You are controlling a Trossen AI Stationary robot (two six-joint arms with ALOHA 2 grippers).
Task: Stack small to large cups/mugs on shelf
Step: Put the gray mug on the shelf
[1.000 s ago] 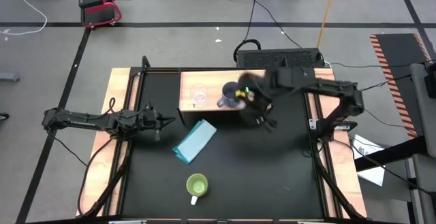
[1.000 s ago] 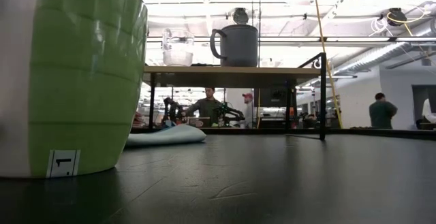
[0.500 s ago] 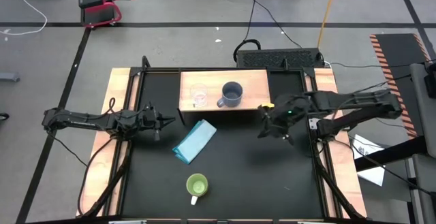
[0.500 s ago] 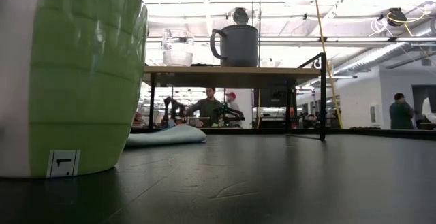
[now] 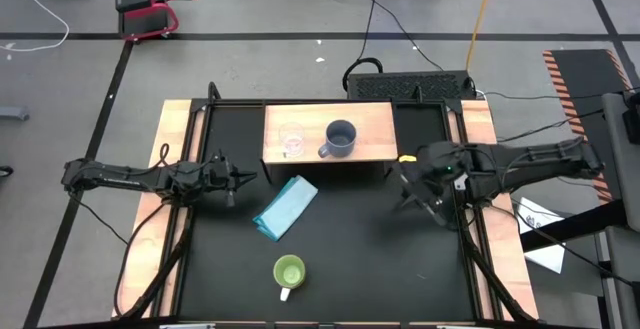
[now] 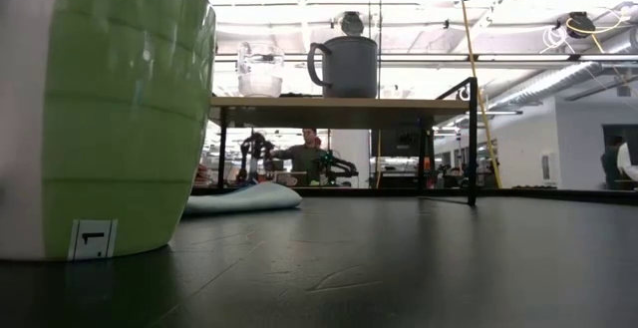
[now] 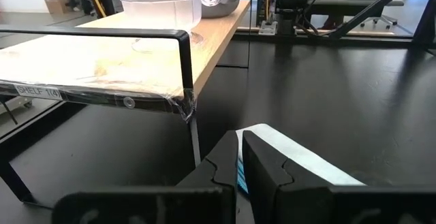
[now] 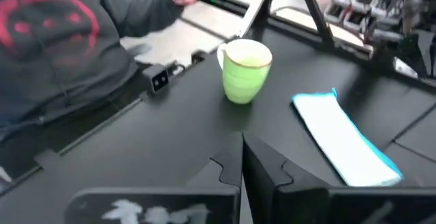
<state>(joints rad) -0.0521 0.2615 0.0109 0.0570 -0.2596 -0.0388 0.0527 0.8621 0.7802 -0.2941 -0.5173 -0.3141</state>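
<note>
The small clear glass cup (image 5: 291,141) and the grey-blue mug (image 5: 340,137) stand side by side on their bases on the light-wood shelf (image 5: 372,123) at the table's far side. The lime-green mug (image 5: 289,272) stands on the black table near the front edge. My left gripper (image 5: 250,178) is shut and empty near the table's left edge, level with the shelf's front corner (image 7: 184,105). My right gripper (image 5: 408,187) is shut and empty, in the air right of the shelf. In its wrist view the shut fingers (image 8: 231,159) point toward the green mug (image 8: 245,71).
A light blue folded cloth (image 5: 285,207) lies on the table in front of the shelf, between it and the green mug. Wooden strips (image 5: 489,249) line both sides of the table. A person in a grey top (image 8: 61,54) sits beyond the table's near edge.
My right gripper has drawn back from beside the grey-blue mug over the shelf toward the table's right edge, sinking a little and tipping up nearer to level. It has stayed shut. The mug and the glass cup stand on the shelf as before.
</note>
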